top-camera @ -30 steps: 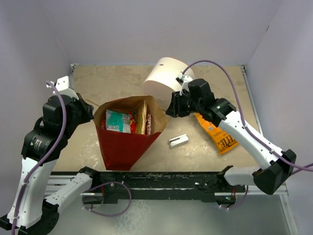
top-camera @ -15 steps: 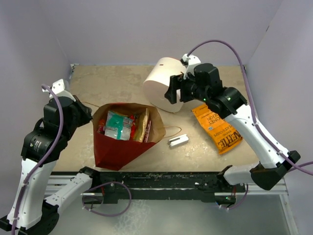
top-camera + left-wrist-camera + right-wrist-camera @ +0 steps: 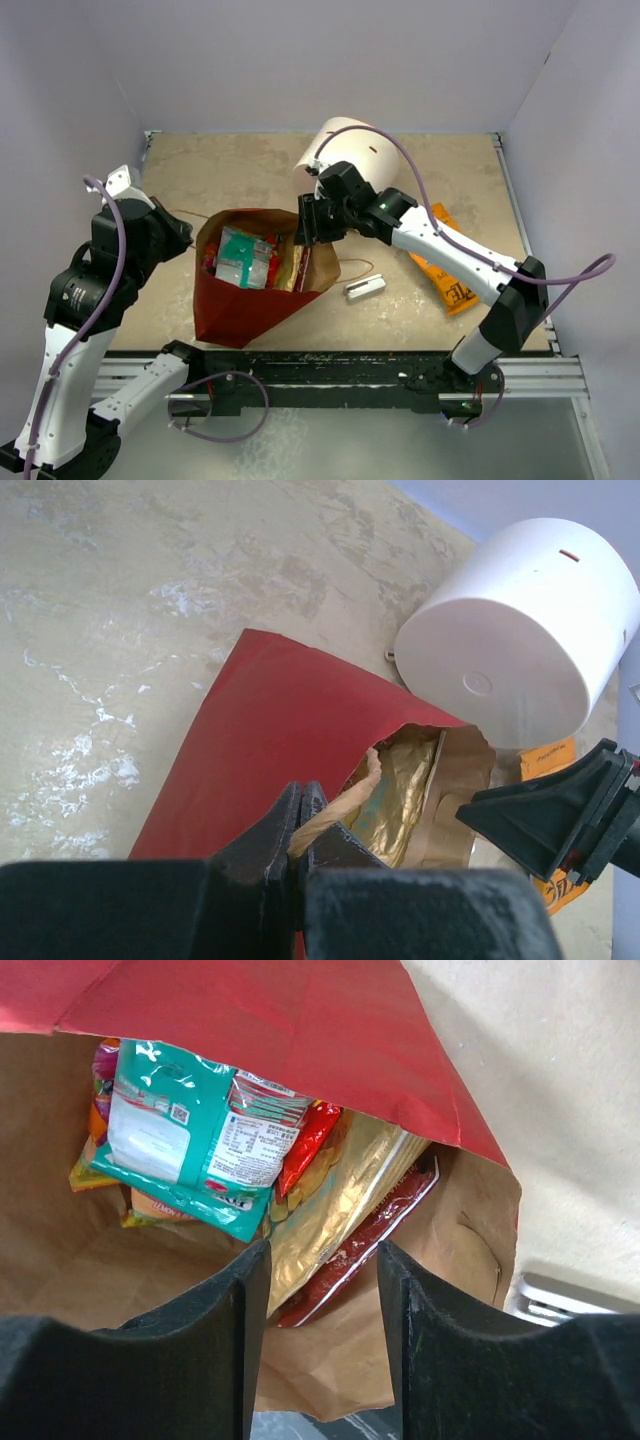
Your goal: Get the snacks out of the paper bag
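The red paper bag (image 3: 245,300) lies on the table with its brown mouth facing up and back. Inside it lie snacks: a teal packet (image 3: 190,1130), a thin red one (image 3: 312,1138) and a gold-backed one (image 3: 345,1195). An orange snack packet (image 3: 455,285) rests on the table at the right. My left gripper (image 3: 300,808) is shut on the bag's handle at its left side. My right gripper (image 3: 320,1260) hangs open over the bag's right side, fingers either side of the gold packet's lower end, apart from it.
A big white cylinder (image 3: 345,165) lies on its side just behind the bag. A small grey metal bracket (image 3: 365,288) sits on the table right of the bag, near a twine handle (image 3: 355,268). Walls close in the back and both sides.
My right gripper swung up by the white cylinder, then came left and down to the bag's mouth. The bag settled and its mouth shifted a little. My left gripper stayed shut on the handle.
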{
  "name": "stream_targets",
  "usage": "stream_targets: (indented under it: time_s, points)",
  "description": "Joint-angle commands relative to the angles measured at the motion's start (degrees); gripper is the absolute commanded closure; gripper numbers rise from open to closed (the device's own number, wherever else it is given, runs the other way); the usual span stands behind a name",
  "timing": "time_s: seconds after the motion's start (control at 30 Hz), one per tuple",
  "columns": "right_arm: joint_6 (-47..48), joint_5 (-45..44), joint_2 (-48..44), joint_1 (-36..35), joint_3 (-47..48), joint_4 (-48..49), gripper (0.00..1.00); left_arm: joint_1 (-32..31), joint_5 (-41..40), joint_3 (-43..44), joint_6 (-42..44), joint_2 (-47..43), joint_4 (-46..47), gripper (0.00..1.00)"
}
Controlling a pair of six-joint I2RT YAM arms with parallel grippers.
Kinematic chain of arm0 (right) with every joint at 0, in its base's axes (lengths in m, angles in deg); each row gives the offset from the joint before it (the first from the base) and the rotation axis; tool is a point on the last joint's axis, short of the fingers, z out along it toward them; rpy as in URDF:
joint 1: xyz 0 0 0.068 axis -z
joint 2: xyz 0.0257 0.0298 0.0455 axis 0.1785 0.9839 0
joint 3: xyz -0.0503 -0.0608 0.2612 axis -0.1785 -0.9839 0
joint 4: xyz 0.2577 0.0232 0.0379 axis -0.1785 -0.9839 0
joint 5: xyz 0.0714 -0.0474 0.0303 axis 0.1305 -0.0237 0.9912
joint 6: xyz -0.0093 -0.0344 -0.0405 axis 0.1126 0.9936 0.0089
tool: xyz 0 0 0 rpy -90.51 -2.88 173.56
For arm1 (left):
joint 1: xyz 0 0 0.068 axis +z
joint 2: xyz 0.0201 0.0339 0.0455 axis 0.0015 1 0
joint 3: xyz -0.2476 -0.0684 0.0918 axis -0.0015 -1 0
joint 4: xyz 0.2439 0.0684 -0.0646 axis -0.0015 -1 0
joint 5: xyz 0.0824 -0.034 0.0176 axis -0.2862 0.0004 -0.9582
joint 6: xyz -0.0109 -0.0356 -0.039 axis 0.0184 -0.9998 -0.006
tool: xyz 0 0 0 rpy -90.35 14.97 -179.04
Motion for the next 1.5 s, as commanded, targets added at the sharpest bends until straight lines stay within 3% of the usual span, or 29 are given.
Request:
stream_targets:
  time_s: [0.0,0.13,0.33,0.57,0.87,0.97,1.2,1.47]
  points:
    - [-8.89,-2.33,-0.89,0.17,-1.1,2.69,0.52,0.05,0.45,-1.4,-3.01,-1.32,-0.66,1.0]
    - [-13.61,-2.28,0.26,0.15,-4.94,9.07,0.55,0.09,-0.19,-2.37,-4.29,-2.28,-1.2,1.0]
    - [-15.63,-6.24,5.14,0.18,-1.95,5.21,0.55,0.03,1.15,-2.7,-4.85,-1.31,-2.07,1.0]
    - [-17.32,-6.49,4.01,-0.25,-6.5,8.7,0.53,0.06,1.87,-4.1,-6.24,-2.14,-3.27,1.0]
    - [-17.1,-11.83,0.17,-1.04,-7.97,4.08,0.45,0.05,1.36,-3.81,-6.95,-3.22,-4.22,1.0]
    - [-17.1,-10.78,-1.56,-1.02,-11.35,8.78,0.45,0.1,1.44,-3.74,-6.94,-3.64,-4.16,1.0]
    - [-16.86,-7.37,2.15,-1.05,-8.99,11.78,0.53,0.09,1.79,-3.13,-6.4,-3.28,-5.25,1.0]
    - [-18.17,-6.26,3.39,-1.05,-9.54,15.25,0.55,0.05,2.96,-3.12,-6.26,-3.23,-6.25,1.0]
